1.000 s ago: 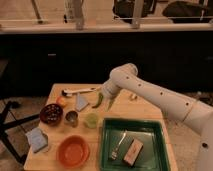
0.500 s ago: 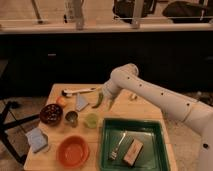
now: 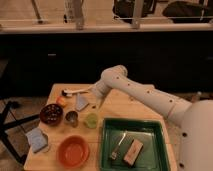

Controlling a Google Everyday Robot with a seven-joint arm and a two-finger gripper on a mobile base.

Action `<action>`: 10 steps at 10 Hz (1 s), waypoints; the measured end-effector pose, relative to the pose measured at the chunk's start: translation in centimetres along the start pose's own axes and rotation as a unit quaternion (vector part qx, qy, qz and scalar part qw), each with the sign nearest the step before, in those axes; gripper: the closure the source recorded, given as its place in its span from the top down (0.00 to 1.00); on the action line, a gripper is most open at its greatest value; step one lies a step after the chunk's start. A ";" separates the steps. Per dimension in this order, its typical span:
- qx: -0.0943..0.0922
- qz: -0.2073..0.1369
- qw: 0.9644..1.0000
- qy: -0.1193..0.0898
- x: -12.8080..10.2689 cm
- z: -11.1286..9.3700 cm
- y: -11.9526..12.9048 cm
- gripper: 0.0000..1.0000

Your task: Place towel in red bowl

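The towel [image 3: 81,102], a small grey-blue cloth folded to a point, lies on the wooden table [image 3: 115,107] near its back left. The red bowl [image 3: 73,150], wide, shallow and orange-red, sits at the table's front left and looks empty. My gripper [image 3: 98,101] hangs from the white arm [image 3: 145,97] just to the right of the towel, low over the table and behind the green cup. It holds nothing that I can see.
A dark maroon bowl [image 3: 51,114], an orange [image 3: 61,101], a metal cup [image 3: 72,118] and a green cup [image 3: 91,120] stand between towel and red bowl. A light-blue folded cloth [image 3: 37,138] lies front left. A green tray [image 3: 132,125] with utensils is at the right. A white-handled tool [image 3: 75,91] lies at the back.
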 end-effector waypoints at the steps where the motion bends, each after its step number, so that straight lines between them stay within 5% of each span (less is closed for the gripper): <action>1: 0.000 -0.008 1.000 -0.011 -1.0 1.7 -1.3 0.80; 5: -0.011 -0.027 0.999 -0.032 -2.0 6.4 -2.9 0.80; 10: -0.018 -0.025 0.999 -0.034 -1.4 9.7 -3.5 0.80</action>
